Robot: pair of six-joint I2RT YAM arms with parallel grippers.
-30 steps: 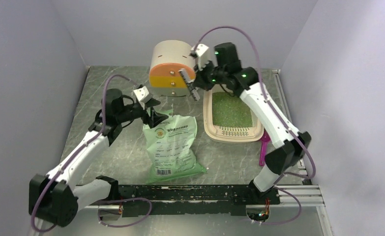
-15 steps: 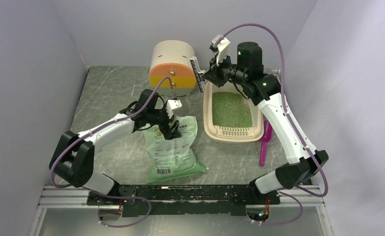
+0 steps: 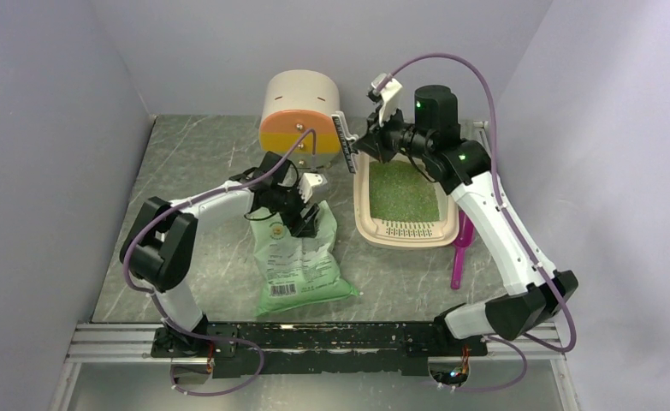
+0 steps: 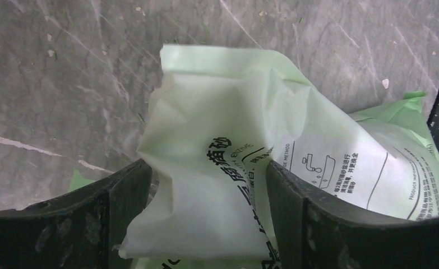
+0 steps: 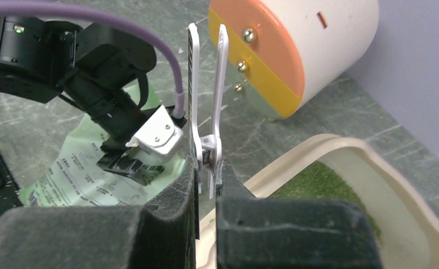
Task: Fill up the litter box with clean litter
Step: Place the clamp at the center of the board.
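The beige litter box [image 3: 404, 238] stands right of centre with green clean litter [image 3: 400, 190] spread over its floor; the right wrist view shows its rim [image 5: 340, 147] and the litter [image 5: 329, 185]. My right gripper [image 3: 367, 135] hovers above the box's far left corner, shut [image 5: 207, 179] on a long black-and-white bag clip [image 5: 220, 84] that points at the drawer unit. A green printed bag [image 3: 301, 265] lies flat beside the box. My left gripper [image 3: 301, 216] sits on the bag's top end, and its jaws [image 4: 206, 168] press the crumpled top fold [image 4: 217, 112] from both sides.
A round beige-and-orange drawer unit [image 3: 301, 116] stands at the back, close to the clip's tip. A magenta scoop [image 3: 459, 253] lies along the box's right side. Grey walls close in the table on three sides.
My left arm has come down onto the bag's top end. My right arm has moved the clip only a little, near the box's far corner.
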